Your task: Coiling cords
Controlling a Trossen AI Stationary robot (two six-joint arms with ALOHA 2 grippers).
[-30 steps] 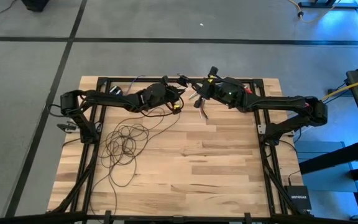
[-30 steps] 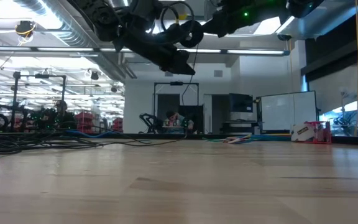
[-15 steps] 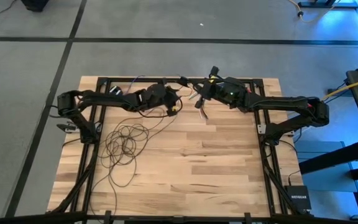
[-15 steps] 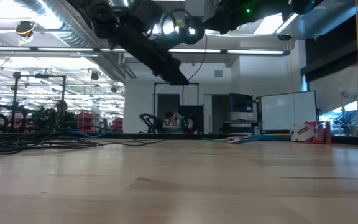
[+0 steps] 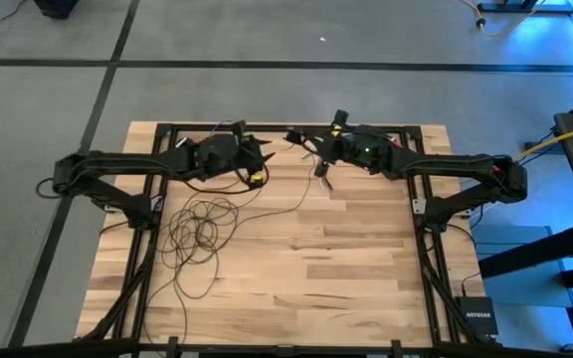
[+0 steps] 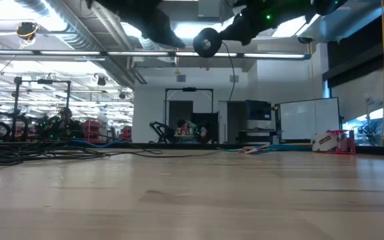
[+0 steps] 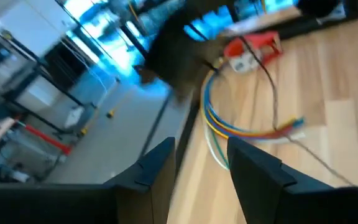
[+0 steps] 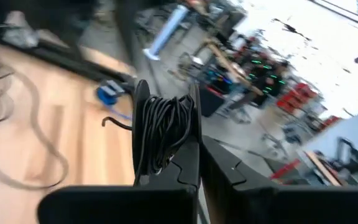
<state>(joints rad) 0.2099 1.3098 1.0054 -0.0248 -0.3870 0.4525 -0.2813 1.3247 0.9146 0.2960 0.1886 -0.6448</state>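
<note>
Release is what just happened: my left gripper, clamped near the coil a second ago, now has its fingers spread with nothing between them, and that arm has swung back toward its own side of the table. The hand-off looks finished to me; the wound bundle of the cords sits pinched between the shut fingers of my right gripper, held high over the far edge, its black puck hanging just below them. From there a single strand trails down and across to the loose loops lying flat on the wood, well apart from my left fingers. I judge plenty of slack remains to wind.
</note>
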